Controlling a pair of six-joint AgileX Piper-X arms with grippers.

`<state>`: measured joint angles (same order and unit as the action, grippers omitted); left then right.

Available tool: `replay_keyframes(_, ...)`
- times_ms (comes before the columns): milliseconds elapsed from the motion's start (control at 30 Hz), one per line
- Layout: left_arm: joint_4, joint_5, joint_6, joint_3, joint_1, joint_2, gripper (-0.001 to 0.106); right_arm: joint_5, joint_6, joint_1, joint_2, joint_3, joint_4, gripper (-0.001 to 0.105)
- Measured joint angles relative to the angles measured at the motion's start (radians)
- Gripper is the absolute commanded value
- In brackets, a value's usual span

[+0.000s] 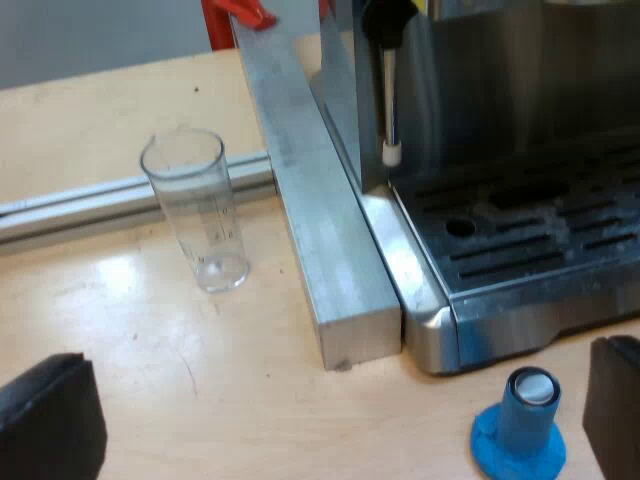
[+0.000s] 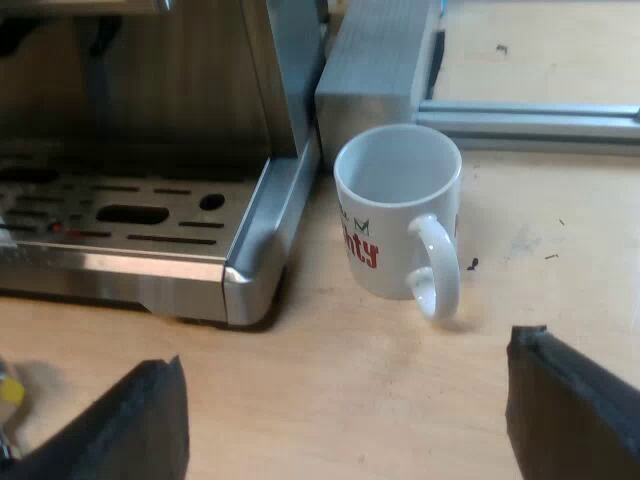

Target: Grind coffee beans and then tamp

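Wide apart and holding nothing, the fingers of the left gripper (image 1: pixel 335 400) hang low over the table (image 1: pixel 230 400). Between them, close to one finger, stands the tamper (image 1: pixel 520 428). It is blue and upright on its broad round foot, with a stubby stem topped by a pale cap. It sits on the table just beside a front corner of the espresso machine (image 1: pixel 500 120), not touching it. The right gripper (image 2: pixel 350 400) is likewise spread open and empty above the table, facing the machine's other front corner.

Farther off from the left gripper, a square metal bar (image 1: pixel 320 230) lies along the machine's side. A clear measuring glass (image 1: pixel 197 210) stands upright and empty beyond the bar. A thin steam wand (image 1: pixel 390 90) hangs over the edge of the slotted drip tray (image 1: pixel 540 235). Beyond the right gripper a white mug (image 2: pixel 400 215) with red lettering stands upright and empty, just beside the machine's corner, its handle toward the camera.

With both grippers free and the tamper standing unused, the job looks to be at its start, since grinding comes first. The next move calls for work at the machine to get beans ground. The tamper sits handy to the left gripper, and I judge a grasp on its stem from above would suit once there is coffee to press.
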<state>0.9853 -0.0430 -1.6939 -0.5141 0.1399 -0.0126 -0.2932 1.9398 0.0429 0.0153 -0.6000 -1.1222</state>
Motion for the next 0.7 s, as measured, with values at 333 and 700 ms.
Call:
replay_keyframes(333, 0.000, 0.000, 0.000, 0.025, 0.000, 0.000, 0.101, -0.001, 0.011, 0.000, -0.002, 0.046, 0.005, 0.068)
replay_keyframes(700, 0.000, 0.000, 0.000, 0.025, 0.000, 0.000, 0.101, 0.021, 0.011, 0.000, -0.002, 0.046, 0.004, 0.068)
